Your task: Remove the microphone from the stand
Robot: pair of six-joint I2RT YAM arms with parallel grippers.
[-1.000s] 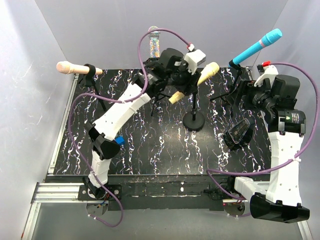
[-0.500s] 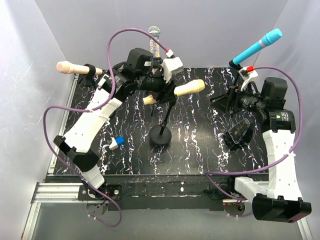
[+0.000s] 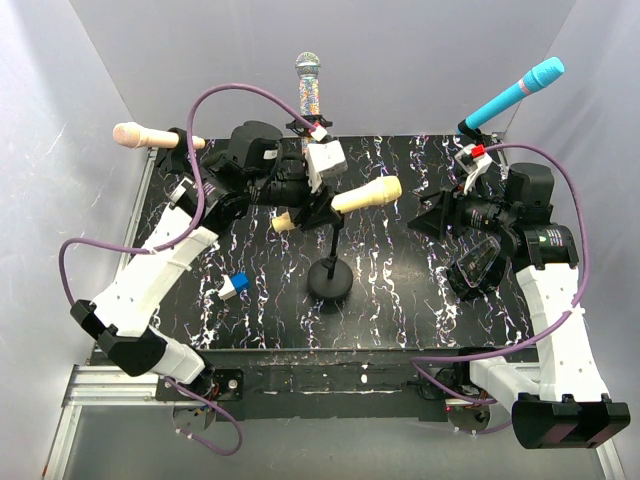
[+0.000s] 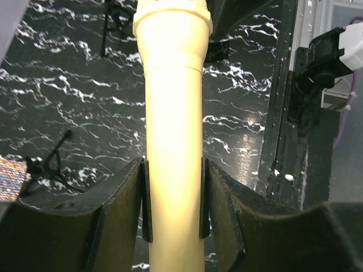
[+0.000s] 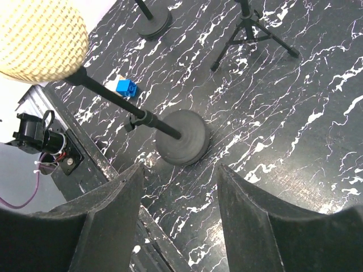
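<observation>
A cream microphone (image 3: 362, 195) lies tilted on top of a black stand with a round base (image 3: 329, 278) near the table's middle. My left gripper (image 3: 312, 205) is shut on the microphone's body; in the left wrist view its pads press both sides of the cream barrel (image 4: 173, 141). My right gripper (image 3: 428, 222) is open and empty, to the right of the microphone's head. The right wrist view shows the mesh head (image 5: 39, 39), the stand's rod and the round base (image 5: 182, 137) beyond the gripper (image 5: 180, 187).
Three other microphones stand at the back: a pink one (image 3: 140, 136) at left, a glittery one (image 3: 308, 88) in the middle, a blue one (image 3: 515, 92) at right. A small blue block (image 3: 234, 287) lies on the marbled table. A tripod stand (image 5: 252, 31) is near.
My left gripper has carried the cream microphone and its stand leftward and nearer. My right gripper has moved left toward the microphone's head.
</observation>
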